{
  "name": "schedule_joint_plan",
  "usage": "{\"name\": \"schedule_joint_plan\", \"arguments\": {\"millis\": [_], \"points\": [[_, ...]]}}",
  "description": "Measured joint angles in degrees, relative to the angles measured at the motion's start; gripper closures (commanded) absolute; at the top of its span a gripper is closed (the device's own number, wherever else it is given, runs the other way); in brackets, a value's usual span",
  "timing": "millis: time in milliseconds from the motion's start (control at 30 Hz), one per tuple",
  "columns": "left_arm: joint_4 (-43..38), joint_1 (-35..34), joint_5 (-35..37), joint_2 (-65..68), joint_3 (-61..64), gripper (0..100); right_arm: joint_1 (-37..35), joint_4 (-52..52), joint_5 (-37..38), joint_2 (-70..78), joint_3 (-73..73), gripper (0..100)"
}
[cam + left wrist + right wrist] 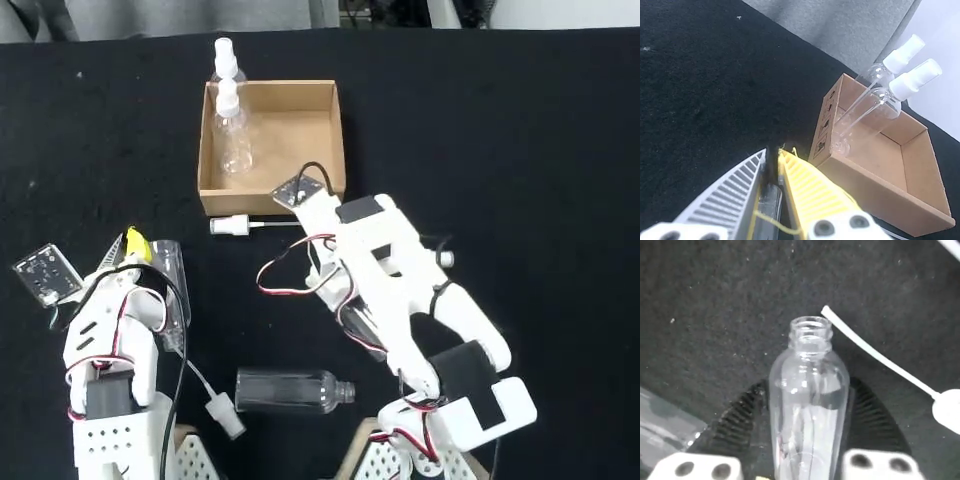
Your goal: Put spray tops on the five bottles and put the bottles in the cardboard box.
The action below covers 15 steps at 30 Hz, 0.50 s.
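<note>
The right gripper (809, 390) is closing on the open bottle (810, 355) by its slippery sides, so it might slide out before the spray top (947, 410) goes on.

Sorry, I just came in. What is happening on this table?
Two arms are capping bottles and boxing them. The right gripper is closing on an uncapped bottle, a loose spray top lying just ahead. Two capped bottles are in the cardboard box. Another uncapped bottle lies on the table.
</note>
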Motion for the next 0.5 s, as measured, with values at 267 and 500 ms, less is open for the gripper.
{"name": "schedule_joint_plan", "arguments": {"millis": [267,500], "points": [[0.00,0.00,0.00,0.00,0.00,97,0.00,0.00,0.00,0.00,0.00,98.7],[0.00,0.00,0.00,0.00,0.00,97,0.00,0.00,0.00,0.00,0.00,98.7]]}}
